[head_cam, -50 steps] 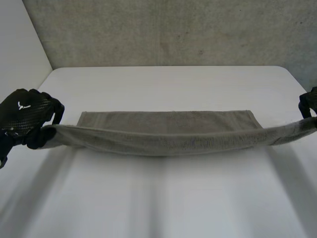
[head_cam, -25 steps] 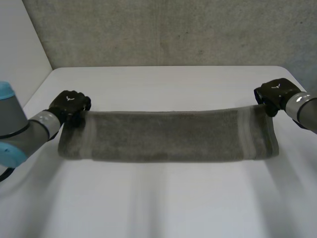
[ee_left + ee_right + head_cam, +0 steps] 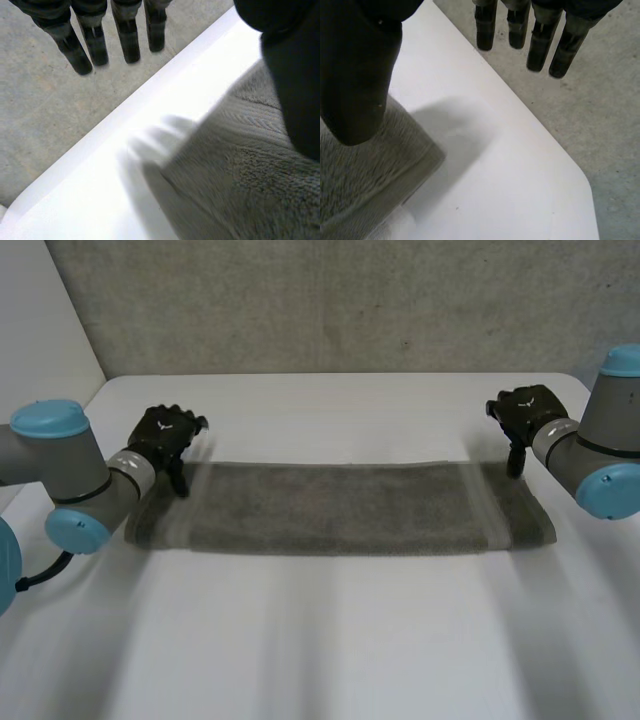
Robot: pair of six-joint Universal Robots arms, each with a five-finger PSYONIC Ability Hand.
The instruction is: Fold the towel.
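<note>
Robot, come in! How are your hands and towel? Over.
Left hand open, right hand open, at the far corners. Grey terry towel folded long, flat on white table. Nothing in the way.

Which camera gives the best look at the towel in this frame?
The head view: the towel lies flat on the table as one long strip with both ends visible, and the left hand and right hand are at its far corners. Each wrist view catches one corner beside that hand's thumb.
</note>
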